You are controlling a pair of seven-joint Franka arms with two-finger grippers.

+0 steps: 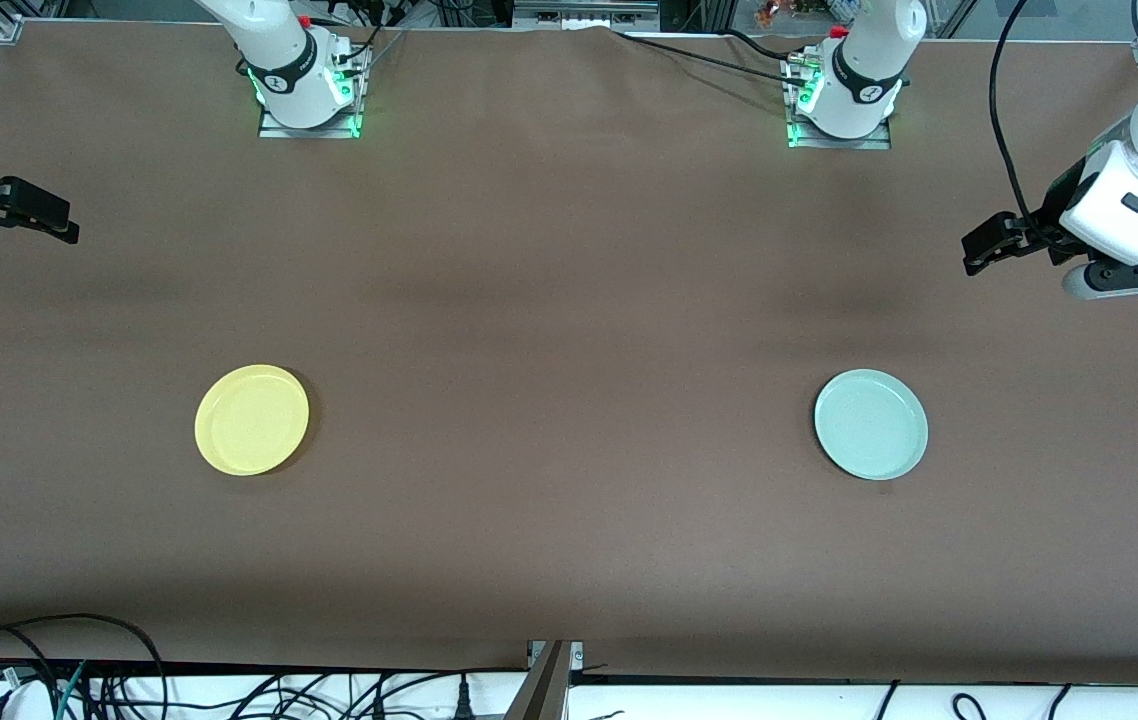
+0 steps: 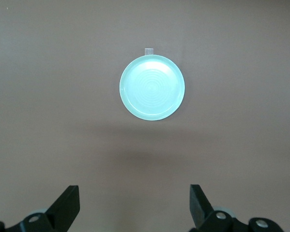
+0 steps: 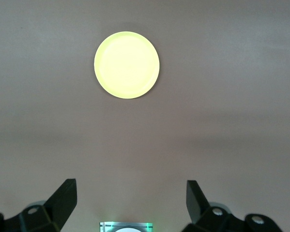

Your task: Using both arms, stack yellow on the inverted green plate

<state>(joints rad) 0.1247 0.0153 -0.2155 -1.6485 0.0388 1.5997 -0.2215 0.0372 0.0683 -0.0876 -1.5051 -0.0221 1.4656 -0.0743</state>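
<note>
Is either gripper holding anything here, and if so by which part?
Nothing is held. The left gripper and right gripper are open and up in the air; the green plate and yellow plate lie apart, untouched.

Both arms are white and round with black bands. Each base glows green, and black cables run to them. The fingers [image 2: 67, 205] are black.

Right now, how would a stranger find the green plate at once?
Look at the brown table, toward the left arm's end. The green plate lies alone there, rim up. It is pale mint; the only other plate is bright yellow.
</note>
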